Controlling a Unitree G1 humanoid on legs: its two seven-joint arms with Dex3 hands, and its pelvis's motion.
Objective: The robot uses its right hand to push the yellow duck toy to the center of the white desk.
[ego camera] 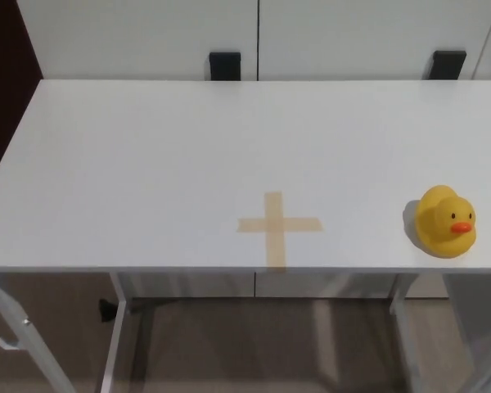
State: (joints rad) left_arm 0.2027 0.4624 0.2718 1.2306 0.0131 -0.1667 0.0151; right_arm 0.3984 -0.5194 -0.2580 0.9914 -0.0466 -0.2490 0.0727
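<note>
A white desk (147,164) fills most of the head view, its top running from the left edge of the picture to the right. Neither of the robot's hands shows anywhere, so how their fingers are set cannot be told.

At the far left, beyond the desk's corner, a dark strip (4,74) runs down the picture's edge. Below the front edge on that side, a white desk leg (24,336) slants down toward the floor (254,352), which is pale and brownish.

Behind the desk stand white panels (147,33) with a thin vertical seam between them. Two small black blocks sit at the desk's back edge — one (225,65) a little left of the seam, the other (448,64) far to the right.

Near the front edge, slightly right of the desk's middle, a cross of tan tape (275,225) lies flat on the top, its lower arm reaching the front edge.

Well apart from the cross, at the right end of the desk — close to both the front edge and the right edge of the picture — sits the yellow duck (444,221). It stands upright, its orange beak (461,227) pointing toward the front right. Its shadow falls to its left.
</note>
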